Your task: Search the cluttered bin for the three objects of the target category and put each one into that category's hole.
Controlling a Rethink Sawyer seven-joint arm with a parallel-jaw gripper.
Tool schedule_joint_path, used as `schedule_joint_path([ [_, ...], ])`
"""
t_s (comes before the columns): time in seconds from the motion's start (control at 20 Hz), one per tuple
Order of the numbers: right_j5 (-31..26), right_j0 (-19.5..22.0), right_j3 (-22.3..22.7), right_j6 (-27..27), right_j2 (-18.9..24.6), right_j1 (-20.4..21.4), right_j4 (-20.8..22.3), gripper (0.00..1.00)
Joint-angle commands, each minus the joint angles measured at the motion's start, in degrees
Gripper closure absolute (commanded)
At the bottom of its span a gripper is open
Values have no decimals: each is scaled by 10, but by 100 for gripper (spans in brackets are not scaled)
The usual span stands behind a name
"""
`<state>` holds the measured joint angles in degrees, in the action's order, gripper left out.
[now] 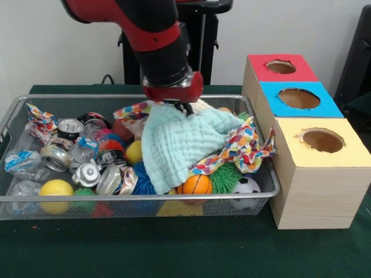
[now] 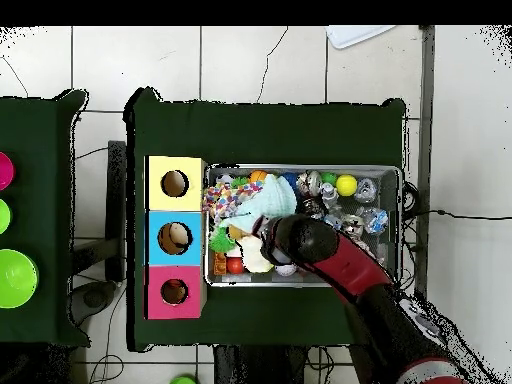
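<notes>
While the arm reached down over the back of the wire basket (image 1: 11,119), we saw its gripper (image 1: 183,108) pressed into the top of a pale mint cloth (image 1: 174,142); the cloth hung from there and spread toward the front rim, but the fingers were buried, so we could not tell how far the jaws stood apart or whether they truly pinched it. A patterned cloth (image 1: 243,147) lay draped to its side toward the boxes. We could make out no plush animal among the cans and balls, so no long axis could be read. The red-topped hole (image 1: 281,66) sat farthest back on the wooden box, behind the blue-topped hole (image 1: 298,98) and yellow-topped hole (image 1: 322,140)
</notes>
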<state>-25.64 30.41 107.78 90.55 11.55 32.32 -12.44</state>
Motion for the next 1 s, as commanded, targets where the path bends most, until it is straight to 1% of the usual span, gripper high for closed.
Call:
schedule_joint_path([
  [0.05, 19, -45, 43, 146, 67, -15, -56, 100],
  [0.25, 21, -65, 41, 153, 61, -11, -75, 100],
  [0.45, 20, -76, 29, 147, 51, -16, -88, 100],
  [0.6, 23, -84, 35, 149, 52, -12, -96, 100],
  [0.8, 32, -82, 42, 139, 56, -13, -99, 100],
  [1.0, 28, -77, 40, 126, 53, -16, -94, 100],
])
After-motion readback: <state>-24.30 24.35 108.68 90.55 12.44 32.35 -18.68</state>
